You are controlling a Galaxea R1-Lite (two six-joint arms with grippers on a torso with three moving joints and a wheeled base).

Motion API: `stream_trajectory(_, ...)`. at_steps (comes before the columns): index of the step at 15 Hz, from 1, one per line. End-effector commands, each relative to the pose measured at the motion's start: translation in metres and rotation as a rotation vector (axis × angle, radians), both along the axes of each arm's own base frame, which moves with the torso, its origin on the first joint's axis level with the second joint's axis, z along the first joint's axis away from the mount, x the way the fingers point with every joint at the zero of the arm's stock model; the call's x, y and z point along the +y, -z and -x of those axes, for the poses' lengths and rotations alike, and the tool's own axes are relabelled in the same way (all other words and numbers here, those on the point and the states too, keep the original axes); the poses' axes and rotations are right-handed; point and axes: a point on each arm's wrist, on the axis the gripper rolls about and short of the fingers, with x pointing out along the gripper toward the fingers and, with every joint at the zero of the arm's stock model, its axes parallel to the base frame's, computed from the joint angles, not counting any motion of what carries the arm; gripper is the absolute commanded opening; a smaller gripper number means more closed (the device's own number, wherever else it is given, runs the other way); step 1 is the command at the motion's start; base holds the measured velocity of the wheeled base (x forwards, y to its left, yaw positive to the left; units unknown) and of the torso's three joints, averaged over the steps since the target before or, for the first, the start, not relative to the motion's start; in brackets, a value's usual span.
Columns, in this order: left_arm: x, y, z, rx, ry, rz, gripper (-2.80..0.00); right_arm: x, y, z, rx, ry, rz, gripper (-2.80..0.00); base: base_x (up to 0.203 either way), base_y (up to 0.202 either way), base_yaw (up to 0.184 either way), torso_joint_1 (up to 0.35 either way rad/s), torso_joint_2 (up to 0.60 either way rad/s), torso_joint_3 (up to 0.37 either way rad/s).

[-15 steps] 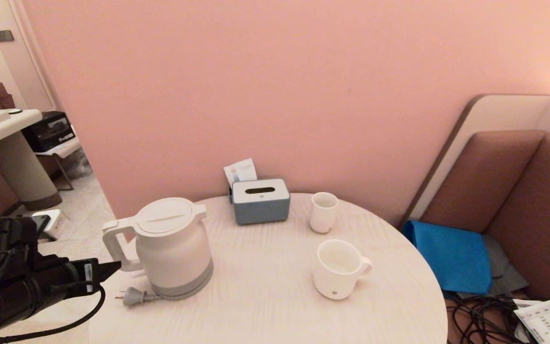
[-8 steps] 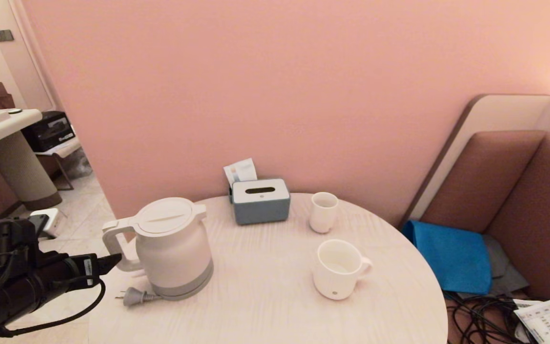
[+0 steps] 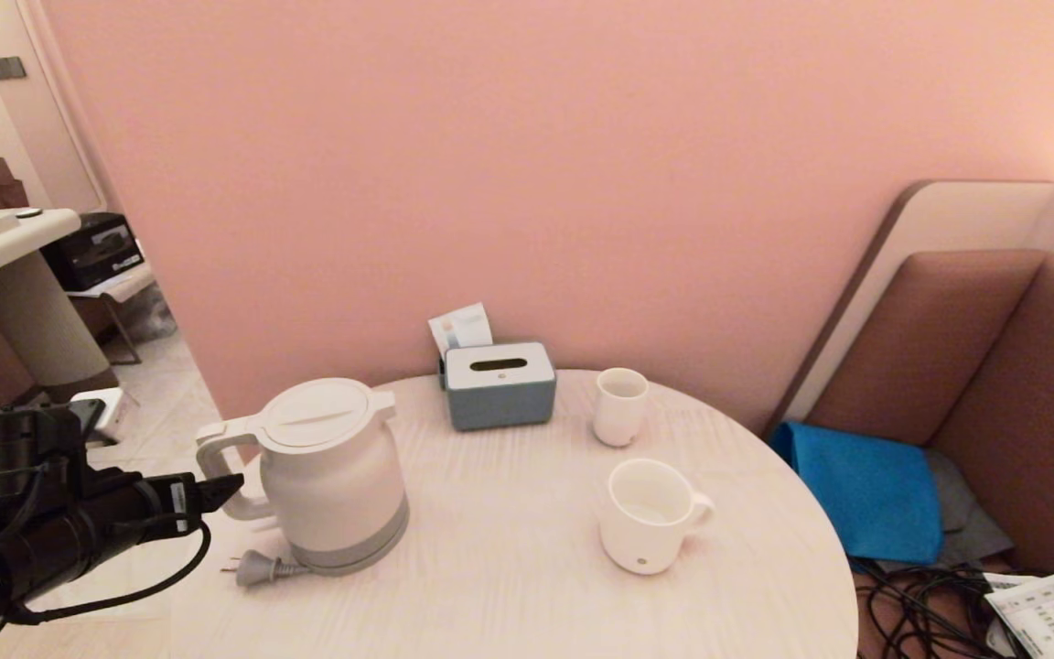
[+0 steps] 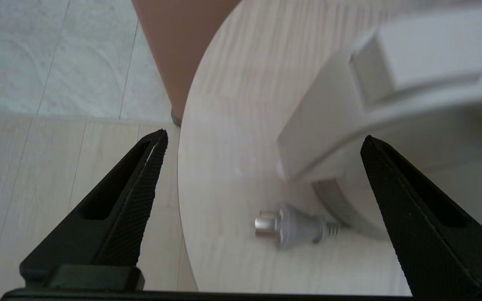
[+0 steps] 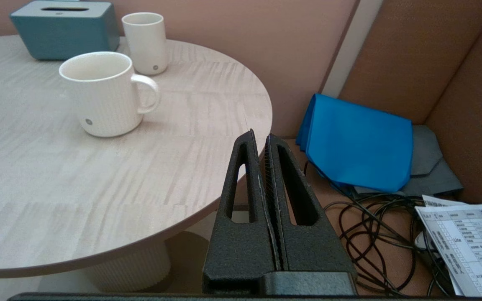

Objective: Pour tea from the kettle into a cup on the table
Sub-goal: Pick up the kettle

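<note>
The white kettle [image 3: 335, 485] stands on the left part of the round table [image 3: 509, 586], its loop handle facing my left gripper [image 3: 227, 487]. That gripper hovers open just off the table's left edge, its tip beside the handle without touching it. In the left wrist view the kettle [image 4: 391, 83] handle sits ahead between the wide-apart fingers of the left gripper [image 4: 265, 134], nothing held. The cup [image 3: 646, 517], a wide ribbed mug, stands right of centre and looks empty. In the right wrist view the cup [image 5: 98, 96] is far from my right gripper [image 5: 260, 133], shut and empty beside the table edge [image 5: 207, 209].
A grey plug [image 3: 257, 569] lies by the kettle's base, also in the left wrist view [image 4: 291, 228]. A blue-grey tissue box [image 3: 500, 384] and a small handleless cup [image 3: 620, 405] stand at the back. On the bench to the right lie a blue cloth [image 3: 865, 490] and black cables [image 3: 920, 613].
My left gripper has opened wider and crept towards the kettle's handle. Kettle, cup and right gripper have not moved.
</note>
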Motion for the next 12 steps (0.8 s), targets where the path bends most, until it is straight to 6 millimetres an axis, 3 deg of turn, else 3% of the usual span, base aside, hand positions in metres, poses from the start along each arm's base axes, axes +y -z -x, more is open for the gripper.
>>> stream_trajectory(1, 0.000, -0.002, -0.010, -0.014, 0.006, -0.002, 0.00, 0.000, 0.000, 0.000, 0.001, -0.002, 0.001, -2.80, 0.000, 0.000, 0.000, 0.000, 0.00, 0.000)
stream_trajectory(8, 0.000, 0.019, -0.037, -0.020, 0.016, -0.006, 0.00, 0.000, 0.000, 0.000, 0.001, -0.001, 0.001, -2.80, 0.000, 0.000, 0.000, 0.000, 0.00, 0.000)
stream_trajectory(12, 0.000, 0.018, -0.039, -0.034, 0.017, -0.007, 0.00, 0.000, 0.000, 0.000, 0.001, -0.001, 0.001, -2.80, 0.000, 0.000, 0.000, 0.000, 0.00, 0.000)
